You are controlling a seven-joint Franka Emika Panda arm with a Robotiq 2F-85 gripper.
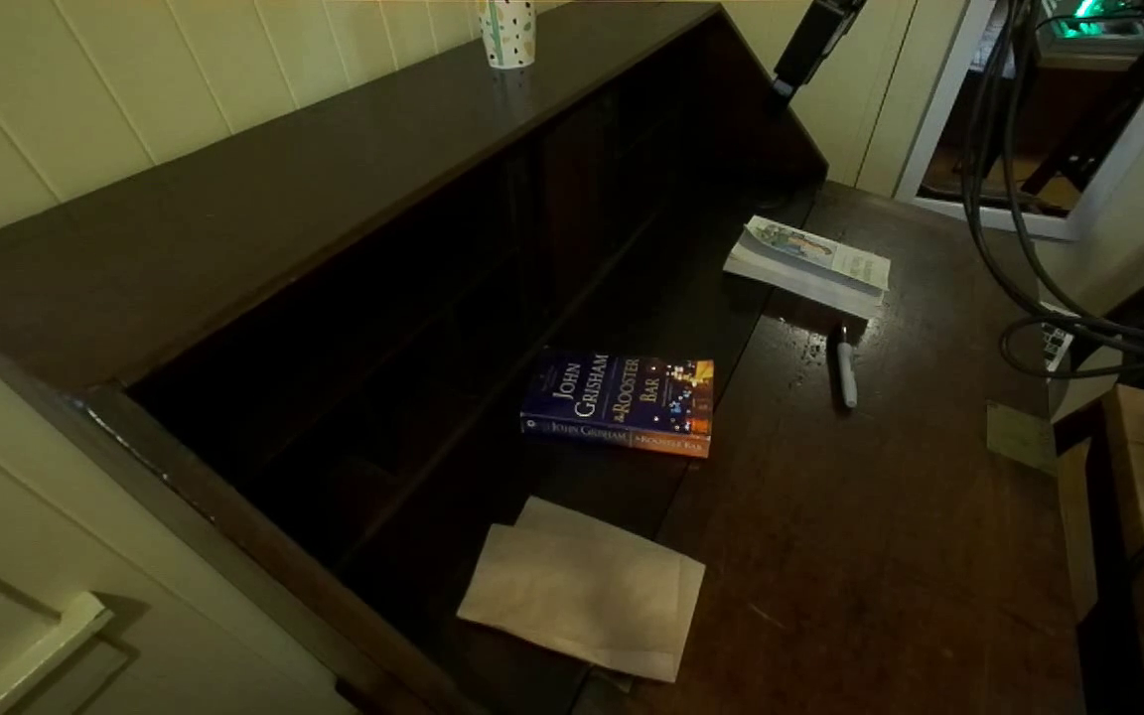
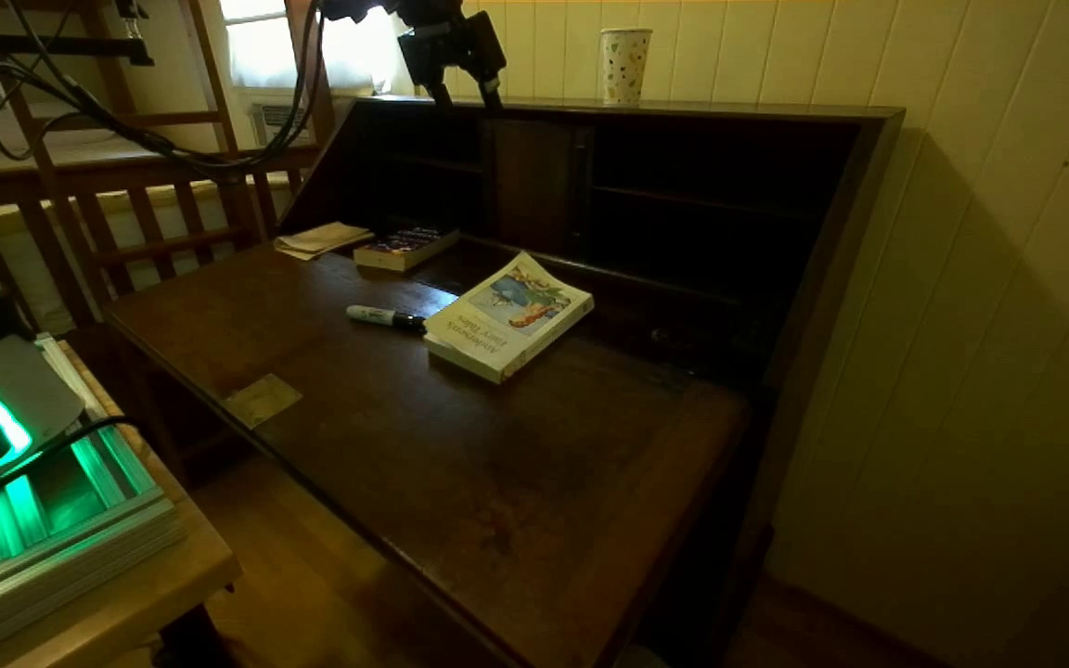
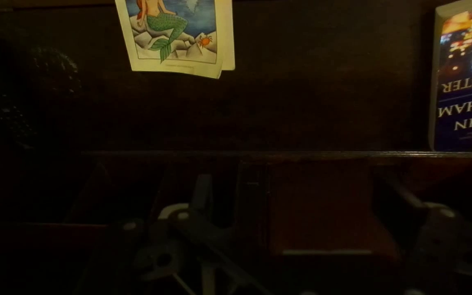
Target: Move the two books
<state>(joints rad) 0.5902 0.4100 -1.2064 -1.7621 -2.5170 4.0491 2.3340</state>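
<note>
The dark blue book with orange-yellow marks lies flat on the desk near the cubbies, in both exterior views (image 1: 622,392) (image 2: 406,249). Its edge part shows at the right of the wrist view (image 3: 467,82). The pale whitish-green book with a picture cover lies flat farther along the desk, in both exterior views (image 1: 815,256) (image 2: 511,315), its cover lifted slightly. Part of it shows at the top of the wrist view (image 3: 174,41). My gripper (image 2: 466,98) is open and empty, well above the desk, in front of the cubbies. Its fingers are spread in the dark wrist view (image 3: 295,184).
Sheets of folded paper (image 1: 582,586) lie beside the blue book. A white and black marker (image 1: 845,372) lies by the pale book. A patterned cup (image 2: 624,65) stands on the desk's top ledge (image 1: 334,179). Cables (image 1: 999,199) hang along the arm.
</note>
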